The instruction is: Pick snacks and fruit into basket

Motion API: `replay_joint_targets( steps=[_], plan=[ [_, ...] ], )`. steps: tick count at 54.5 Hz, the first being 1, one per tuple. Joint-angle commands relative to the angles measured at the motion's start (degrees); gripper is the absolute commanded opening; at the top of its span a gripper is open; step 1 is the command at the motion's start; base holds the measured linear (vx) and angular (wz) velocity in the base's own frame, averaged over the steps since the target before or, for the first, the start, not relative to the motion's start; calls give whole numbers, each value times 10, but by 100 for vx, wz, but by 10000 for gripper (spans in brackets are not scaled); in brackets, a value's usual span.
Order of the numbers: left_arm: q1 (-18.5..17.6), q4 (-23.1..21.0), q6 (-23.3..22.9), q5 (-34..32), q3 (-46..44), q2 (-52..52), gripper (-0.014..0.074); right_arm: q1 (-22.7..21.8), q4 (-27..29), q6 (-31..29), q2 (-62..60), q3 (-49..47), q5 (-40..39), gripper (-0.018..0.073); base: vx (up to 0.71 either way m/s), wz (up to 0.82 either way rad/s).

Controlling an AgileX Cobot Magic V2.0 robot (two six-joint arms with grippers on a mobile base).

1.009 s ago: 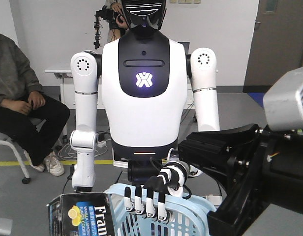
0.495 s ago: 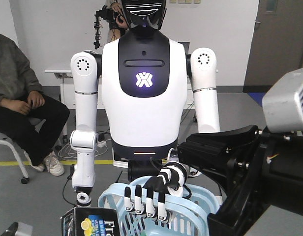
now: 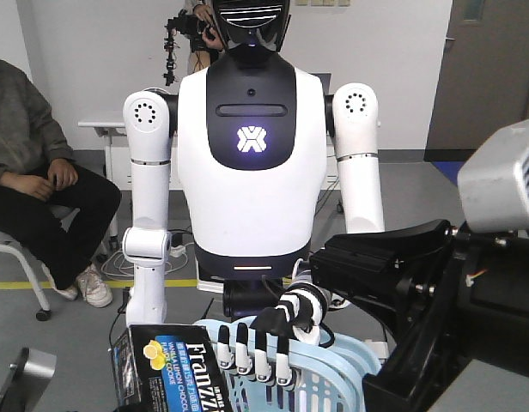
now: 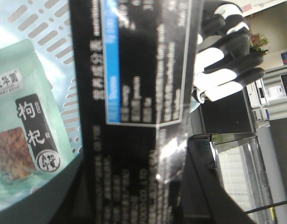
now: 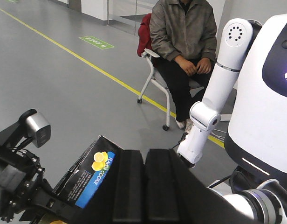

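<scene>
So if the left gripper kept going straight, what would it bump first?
Probably the blue basket. The left gripper grips the black box, whose far end points at the basket's wall. Depth is hard to judge.

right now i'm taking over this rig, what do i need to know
Left gripper: shut on the long black cardboard snack box, held over the light blue slotted plastic basket.
Right gripper: shut, empty.
Done: the mint-green pouch with a berry window lies in the basket.
Left: release the box into the basket; the fruit is out of view, so find it.
</scene>
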Motion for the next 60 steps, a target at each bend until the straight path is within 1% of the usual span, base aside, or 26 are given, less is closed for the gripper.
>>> replay_joint_targets(
  steps=[1, 4, 17, 23, 32, 39, 51, 60],
  plan=[
    [-1, -44, -18, 24, -23, -6, 2, -1, 7, -3, -9, -17, -37, -8, 0, 0],
    [-1, -44, -25, 24, -23, -6, 2, -1, 7, -3, -9, -17, -37, -8, 0, 0],
    [-1, -44, -27, 31, -23, -6, 2, -1, 7, -3, -9, -17, -37, -8, 0, 0],
    [-1, -44, -61, 31, -23, -6, 2, -1, 7, -3, -9, -17, -36, -8, 0, 0],
    [-1, -44, -75, 38, -17, -6, 2, -1, 7, -3, -9, -17, -37, -8, 0, 0],
    [-1, -43, -116, 49, -1, -6, 2, -1, 7, -3, -9, -17, -37, -8, 0, 0],
    [-1, -44, -116, 39, 1, -6, 2, -1, 7, -3, -9, -17, -37, -8, 0, 0],
    [-1, -44, -143, 41, 1, 2, 2, -1, 7, -3, -9, -17, -38, -8, 0, 0]
  ],
)
